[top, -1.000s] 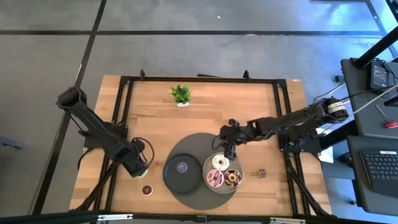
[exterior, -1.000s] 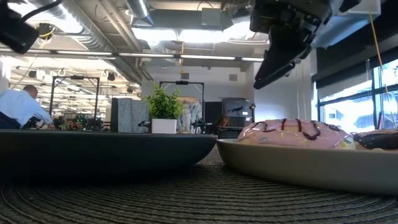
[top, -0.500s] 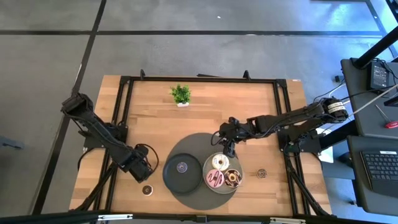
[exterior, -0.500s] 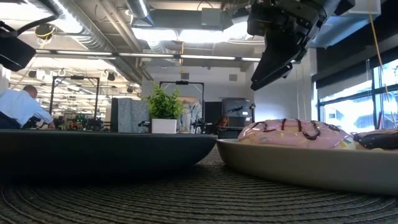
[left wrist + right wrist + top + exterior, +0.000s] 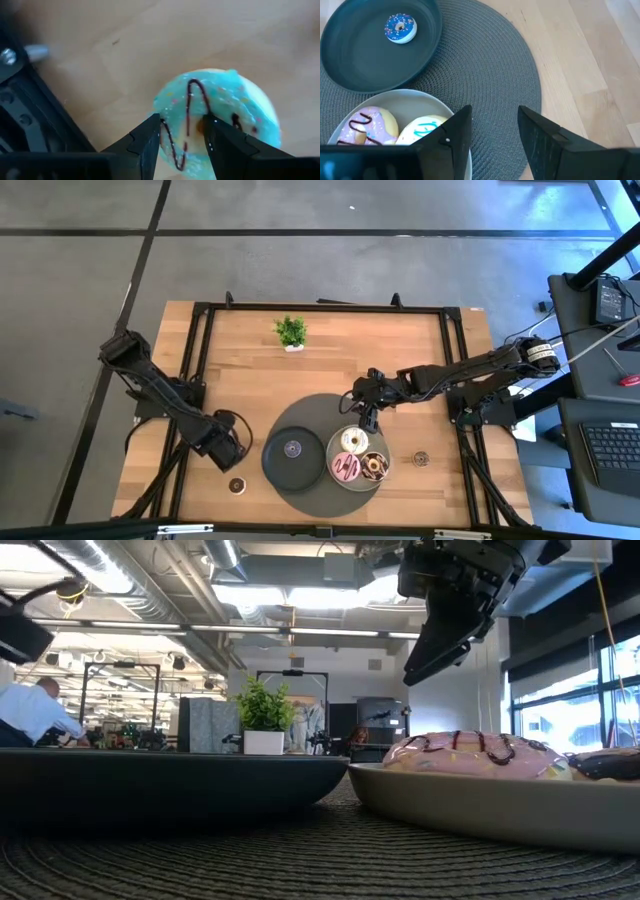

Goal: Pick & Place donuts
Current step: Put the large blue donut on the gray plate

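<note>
In the left wrist view my left gripper (image 5: 181,145) is closing on the green donut (image 5: 220,107), which has blue-green icing and a chocolate drizzle. From above, my left gripper (image 5: 231,451) hides that donut near the table's left near corner. My right gripper (image 5: 367,420) hovers open over the mat, just beyond the light plate (image 5: 340,448), touching nothing. That plate carries the white donut (image 5: 353,442), pink donut (image 5: 346,468) and chocolate donut (image 5: 375,466). A tiny blue donut (image 5: 400,28) lies in the dark plate (image 5: 275,460). Tiny brown donuts lie on the wood at left (image 5: 236,485) and at right (image 5: 421,458). My left gripper has one side of the green donut's ring (image 5: 185,117) between its two fingers. One finger (image 5: 150,142) sits at the outer edge and the other finger (image 5: 220,145) at the hole. The fingers come from above, pointing down. The donut lies flat on the wooden table.
Both plates sit on a round grey woven mat (image 5: 318,412). A small potted plant (image 5: 291,332) stands near the far edge. Black frame rails run along the table's left side (image 5: 196,360) and right side (image 5: 452,360). A person (image 5: 30,715) shows in the room behind.
My left arm has swung a little toward the table's near edge and come down over the green donut. A sliver of the donut showed beside the gripper a second ago; the gripper now covers it from above. The plates and other donuts have stayed put.
</note>
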